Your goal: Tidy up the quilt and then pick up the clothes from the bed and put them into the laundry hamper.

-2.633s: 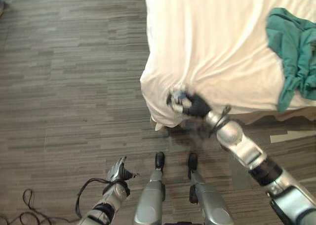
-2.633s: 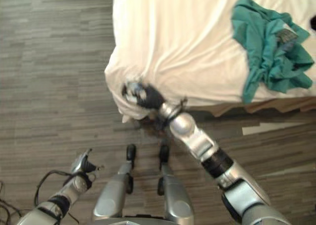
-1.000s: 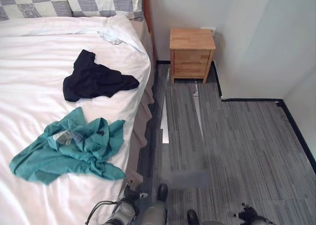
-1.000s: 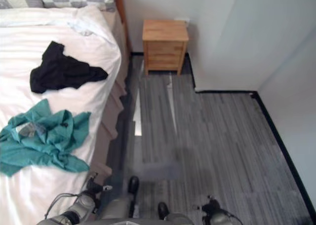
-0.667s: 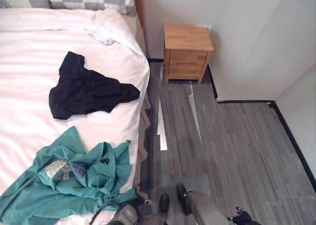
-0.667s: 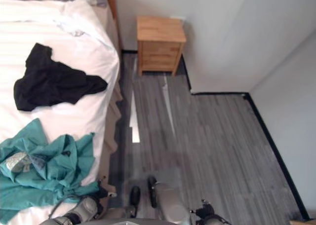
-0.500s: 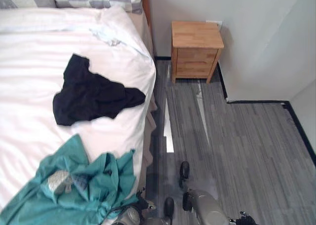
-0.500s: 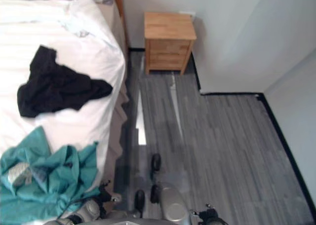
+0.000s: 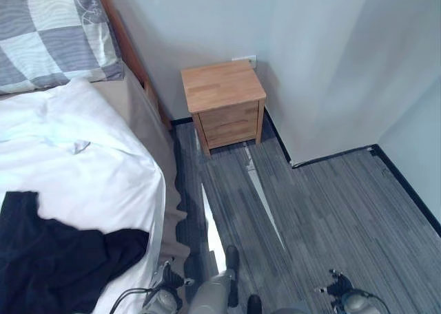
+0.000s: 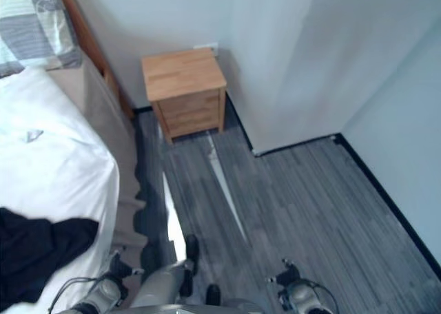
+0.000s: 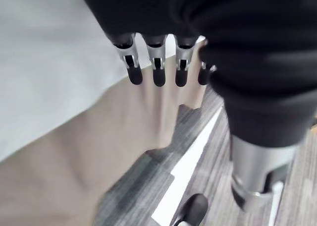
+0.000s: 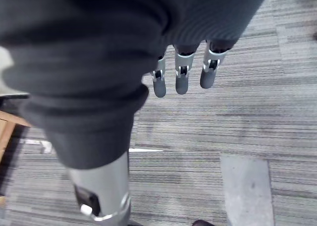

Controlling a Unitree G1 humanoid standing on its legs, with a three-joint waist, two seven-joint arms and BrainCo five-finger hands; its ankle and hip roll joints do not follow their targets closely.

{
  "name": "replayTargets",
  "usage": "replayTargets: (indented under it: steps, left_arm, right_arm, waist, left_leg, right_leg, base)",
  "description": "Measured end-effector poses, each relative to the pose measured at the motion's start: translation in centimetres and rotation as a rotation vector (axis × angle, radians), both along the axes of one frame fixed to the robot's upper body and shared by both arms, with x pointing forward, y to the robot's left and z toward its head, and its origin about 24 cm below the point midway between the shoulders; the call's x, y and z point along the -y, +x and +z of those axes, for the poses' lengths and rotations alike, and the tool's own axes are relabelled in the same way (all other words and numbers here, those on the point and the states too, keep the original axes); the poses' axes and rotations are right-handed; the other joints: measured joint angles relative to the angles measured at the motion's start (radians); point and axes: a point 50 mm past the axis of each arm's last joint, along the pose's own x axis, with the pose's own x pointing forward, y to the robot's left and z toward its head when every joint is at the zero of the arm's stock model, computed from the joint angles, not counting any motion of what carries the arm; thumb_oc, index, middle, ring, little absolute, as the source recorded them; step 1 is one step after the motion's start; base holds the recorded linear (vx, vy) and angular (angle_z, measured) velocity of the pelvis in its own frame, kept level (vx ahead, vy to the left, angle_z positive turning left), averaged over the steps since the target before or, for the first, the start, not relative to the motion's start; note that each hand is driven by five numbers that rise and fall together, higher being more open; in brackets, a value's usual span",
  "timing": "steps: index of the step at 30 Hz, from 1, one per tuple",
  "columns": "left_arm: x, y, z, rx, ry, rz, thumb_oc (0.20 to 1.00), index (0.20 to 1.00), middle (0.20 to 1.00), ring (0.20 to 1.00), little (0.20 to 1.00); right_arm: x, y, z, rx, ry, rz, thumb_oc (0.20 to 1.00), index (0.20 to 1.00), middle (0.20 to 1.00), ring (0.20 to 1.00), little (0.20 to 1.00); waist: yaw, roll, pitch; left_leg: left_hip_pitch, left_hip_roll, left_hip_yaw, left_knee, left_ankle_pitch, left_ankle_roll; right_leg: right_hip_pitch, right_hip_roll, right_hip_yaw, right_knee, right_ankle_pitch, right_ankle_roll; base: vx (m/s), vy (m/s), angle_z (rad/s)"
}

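The white quilt (image 9: 76, 169) covers the bed on the left, its top edge rumpled below the checked pillow (image 9: 48, 38). A black garment (image 9: 55, 259) lies on the quilt near the bed's side edge. My left hand (image 9: 162, 298) hangs low beside the bed, fingers (image 11: 156, 62) straight and holding nothing, with the quilt's edge (image 11: 44, 62) and the beige bed skirt (image 11: 99, 151) past them. My right hand (image 9: 341, 291) hangs low over the grey floor, fingers (image 12: 182, 72) straight and empty.
A wooden nightstand (image 9: 224, 104) stands against the wall beside the bed's wooden headboard (image 9: 127, 45). A wall corner (image 9: 289, 121) juts out right of it. Grey plank floor (image 9: 324, 217) stretches between the bed and the walls.
The camera has swung toward the head of the bed, so the teal garment has left the picture and the pillow and nightstand sit closer. Both hands stay low at my sides.
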Motion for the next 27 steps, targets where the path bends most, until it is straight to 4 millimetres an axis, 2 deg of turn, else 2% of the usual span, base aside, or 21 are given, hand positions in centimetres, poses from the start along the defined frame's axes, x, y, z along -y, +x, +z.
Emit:
replayTargets:
  steps: [1, 2, 3, 5, 6, 7, 8, 10, 11, 13, 15, 16, 17, 18, 19, 20, 21, 22, 24, 25, 27]
  left_arm:
    - [0.6, -0.6, -0.3, -0.015, -0.017, 0.002, 1.0, 1.0, 1.0, 1.0, 1.0]
    - [0.2, -1.1, -0.5, -0.036, -0.007, 0.006, 1.0, 1.0, 1.0, 1.0, 1.0]
    - [0.2, -0.9, -0.5, -0.039, -0.007, 0.006, 1.0, 1.0, 1.0, 1.0, 1.0]
    - [0.4, -0.5, -0.4, -0.027, -0.01, -0.01, 1.0, 1.0, 1.0, 1.0, 1.0]
    - [0.4, 0.1, -0.1, -0.016, -0.009, -0.012, 1.0, 1.0, 1.0, 1.0, 1.0]
    - [0.3, 0.1, -0.2, -0.031, -0.005, -0.009, 1.0, 1.0, 1.0, 1.0, 1.0]
    - [0.4, 0.4, -0.1, -0.023, -0.005, -0.009, 1.0, 1.0, 1.0, 1.0, 1.0]
    - [0.7, 0.3, -0.2, -0.029, -0.012, -0.028, 1.0, 1.0, 1.0, 1.0, 1.0]
    - [2.2, 0.3, -0.5, -0.029, -0.05, -0.041, 1.0, 1.0, 1.0, 1.0, 1.0]
    - [3.6, 0.3, -0.7, -0.034, -0.08, -0.044, 1.0, 1.0, 1.0, 1.0, 1.0]
    - [3.1, 0.2, -0.8, -0.044, -0.077, -0.012, 1.0, 1.0, 1.0, 1.0, 1.0]
    - [2.9, -0.5, -1.0, -0.063, -0.073, 0.0, 1.0, 1.0, 1.0, 1.0, 1.0]
    - [2.8, -0.9, -1.1, -0.068, -0.078, 0.021, 1.0, 1.0, 1.0, 1.0, 1.0]
    - [2.4, -1.9, -1.5, -0.098, -0.074, 0.045, 1.0, 1.0, 1.0, 1.0, 1.0]
    - [2.0, -2.1, -1.4, -0.1, -0.063, 0.051, 1.0, 1.0, 1.0, 1.0, 1.0]
    - [0.7, -3.8, -1.7, -0.139, -0.044, 0.101, 1.0, 1.0, 1.0, 1.0, 1.0]
    - [0.4, -4.1, -1.8, -0.15, -0.037, 0.118, 1.0, 1.0, 1.0, 1.0, 1.0]
    - [-0.7, -5.5, -1.9, -0.184, -0.01, 0.14, 1.0, 1.0, 1.0, 1.0, 1.0]
    - [-1.0, -6.2, -2.0, -0.197, 0.001, 0.158, 1.0, 1.0, 1.0, 1.0, 1.0]
    - [-1.2, -5.7, -1.8, -0.17, 0.0, 0.184, 1.0, 1.0, 1.0, 1.0, 1.0]
    - [-0.5, -3.0, -1.2, -0.085, -0.015, 0.153, 1.0, 1.0, 1.0, 1.0, 1.0]
  right_arm:
    - [0.4, -1.3, -0.3, -0.03, -0.009, -0.012, 1.0, 1.0, 1.0, 1.0, 1.0]
    - [-0.4, -2.1, -0.6, -0.05, 0.011, -0.033, 1.0, 1.0, 1.0, 1.0, 1.0]
    - [-0.9, -2.6, -0.9, -0.062, 0.032, -0.056, 1.0, 1.0, 1.0, 1.0, 1.0]
    - [-1.7, -3.5, -1.2, -0.081, 0.054, -0.067, 1.0, 1.0, 1.0, 1.0, 1.0]
    - [-1.5, -3.4, -1.2, -0.078, 0.052, -0.079, 1.0, 1.0, 1.0, 1.0, 1.0]
    - [-1.0, -2.2, -0.7, -0.035, 0.044, -0.089, 1.0, 1.0, 1.0, 1.0, 1.0]
    - [-0.8, -2.1, -0.6, -0.031, 0.041, -0.089, 1.0, 1.0, 1.0, 1.0, 1.0]
    - [-0.5, -1.0, -0.2, 0.012, 0.04, -0.097, 1.0, 1.0, 1.0, 1.0, 1.0]
    - [-0.4, -0.5, 0.1, 0.042, 0.044, -0.098, 1.0, 1.0, 1.0, 1.0, 1.0]
    - [0.1, 0.2, 0.5, 0.086, 0.044, -0.124, 1.0, 1.0, 1.0, 1.0, 1.0]
    - [-0.3, 0.0, 0.3, 0.076, 0.067, -0.155, 1.0, 1.0, 1.0, 1.0, 1.0]
    - [-0.4, 0.0, 0.3, 0.076, 0.074, -0.164, 1.0, 1.0, 1.0, 1.0, 1.0]
    - [-0.5, -0.1, 0.3, 0.083, 0.084, -0.195, 1.0, 1.0, 1.0, 1.0, 1.0]
    - [-0.7, -0.5, 0.1, 0.076, 0.095, -0.207, 1.0, 1.0, 1.0, 1.0, 1.0]
    - [-0.9, -0.7, 0.0, 0.072, 0.098, -0.207, 1.0, 1.0, 1.0, 1.0, 1.0]
    - [-0.8, -0.5, 0.0, 0.067, 0.097, -0.205, 1.0, 1.0, 1.0, 1.0, 1.0]
    - [-0.6, 0.0, 0.2, 0.081, 0.093, -0.198, 1.0, 1.0, 1.0, 1.0, 1.0]
    - [-0.3, 2.5, 1.3, 0.172, 0.093, -0.172, 1.0, 1.0, 1.0, 1.0, 1.0]
    - [0.6, 5.1, 2.9, 0.27, 0.073, -0.138, 1.0, 1.0, 1.0, 1.0, 1.0]
    - [1.8, 6.5, 4.5, 0.358, 0.035, -0.123, 1.0, 1.0, 1.0, 1.0, 1.0]
    - [5.0, 6.8, 6.0, 0.412, -0.046, -0.176, 1.0, 1.0, 1.0, 1.0, 1.0]
  waist:
    - [-0.004, 0.044, -0.016]
    - [-0.01, 0.05, -0.026]
    - [-0.018, 0.05, -0.029]
    - [-0.019, 0.055, -0.026]
    - [-0.02, 0.041, -0.013]
    - [-0.036, 0.06, 0.008]
    - [-0.053, 0.061, 0.013]
    - [-0.043, 0.084, 0.018]
    - [-0.049, 0.095, 0.017]
    - [-0.086, 0.119, 0.012]
    - [-0.087, 0.091, -0.001]
    - [-0.089, 0.086, 0.001]
    - [-0.089, 0.084, 0.0]
    - [-0.09, 0.07, -0.015]
    - [-0.09, 0.045, -0.027]
    - [-0.075, 0.019, -0.035]
    - [-0.066, 0.032, -0.041]
    - [-0.035, 0.026, -0.038]
    - [-0.03, 0.028, -0.037]
    - [-0.029, 0.019, -0.029]
    - [-0.038, 0.002, -0.006]
  left_leg:
    - [0.052, 0.009, -0.018, -0.041, 0.022, 0.071]
    - [0.103, 0.001, -0.048, -0.082, 0.047, 0.13]
    - [0.129, 0.001, -0.085, -0.095, 0.054, 0.139]
    - [0.19, 0.006, -0.16, -0.131, 0.031, 0.14]
    - [0.195, -0.008, -0.176, -0.101, 0.019, 0.141]
    - [0.257, -0.053, -0.301, -0.116, -0.003, 0.108]
    - [0.289, -0.059, -0.325, -0.128, -0.002, 0.103]
    - [0.341, -0.081, -0.402, -0.142, -0.061, 0.026]
    - [0.333, -0.058, -0.368, -0.116, -0.151, 0.011]
    - [0.343, -0.045, -0.393, -0.09, -0.143, 0.019]
    - [0.385, -0.058, -0.561, -0.095, -0.138, 0.02]
    - [0.396, -0.056, -0.58, -0.1, -0.129, 0.022]
    - [0.414, -0.049, -0.647, -0.101, -0.16, -0.023]
    - [0.444, -0.026, -0.682, -0.106, -0.171, -0.05]
    - [0.462, -0.031, -0.687, -0.113, -0.176, -0.044]
    - [0.494, -0.024, -0.708, -0.118, -0.202, -0.032]
    - [0.5, 0.005, -0.713, -0.104, -0.217, -0.042]
    - [0.449, 0.006, -0.686, -0.021, -0.22, -0.098]
    - [0.398, 0.009, -0.693, 0.062, -0.217, -0.104]
    - [0.353, 0.011, -0.698, 0.096, -0.2, -0.145]
    - [0.286, 0.075, -0.561, 0.08, -0.19, -0.162]
  right_leg:
    - [0.018, 0.055, -0.004, 0.052, -0.001, 0.001]
    - [0.014, 0.08, -0.017, 0.132, -0.018, 0.015]
    - [-0.021, 0.085, -0.072, 0.236, -0.01, 0.029]
    - [-0.117, 0.073, -0.079, 0.462, -0.059, 0.051]
    - [-0.179, 0.047, -0.086, 0.632, -0.019, 0.08]
    - [-0.306, 0.0, -0.073, 0.855, -0.058, 0.053]
    - [-0.334, -0.012, -0.047, 0.865, -0.083, 0.046]
    - [-0.416, -0.031, 0.025, 0.793, -0.102, 0.038]
    - [-0.427, -0.036, 0.076, 0.603, -0.095, 0.035]
    - [-0.402, -0.069, 0.116, 0.261, -0.038, 0.079]
    - [-0.389, -0.112, 0.24, -0.016, 0.116, 0.088]
    - [-0.389, -0.116, 0.239, -0.014, 0.155, 0.092]
    - [-0.39, -0.113, 0.255, -0.016, 0.17, 0.105]
    - [-0.374, -0.109, 0.26, -0.017, 0.231, 0.078]
    - [-0.365, -0.128, 0.249, -0.017, 0.236, 0.071]
    - [-0.332, -0.147, 0.206, -0.01, 0.302, 0.106]
    - [-0.318, -0.122, 0.199, -0.01, 0.294, 0.083]
    - [-0.31, -0.113, 0.179, -0.009, 0.292, 0.062]
    - [-0.297, -0.109, 0.148, -0.009, 0.274, 0.037]
    - [-0.283, -0.135, 0.05, -0.009, 0.255, 0.01]
    - [-0.265, -0.159, -0.084, 0.003, 0.242, -0.012]
  base:
    - [0.49, 0.158, 0.12]
    - [0.32, 0.093, 0.39]
    - [0.4, 0.139, 0.82]
    - [0.55, 0.157, 0.79]
    - [0.42, 0.026, 1.17]
    - [0.43, 0.027, 1.53]
    - [0.39, -0.101, 1.92]
    - [0.41, -0.165, 1.31]
    - [0.46, -0.219, 1.64]
    - [0.41, -0.189, 1.85]
    - [0.49, -0.303, 1.79]
    - [0.44, -0.329, 1.63]
    - [0.3, -0.286, 1.69]
    - [0.43, -0.473, 1.69]
    - [0.38, -0.493, 1.89]
    - [0.21, -0.324, 1.15]
    - [0.17, -0.422, 0.92]
    - [0.12, -0.397, 0.5]
    - [0.09, -0.383, 1.0]
    - [0.03, -0.221, 2.09]
    - [-0.02, -0.162, 2.46]
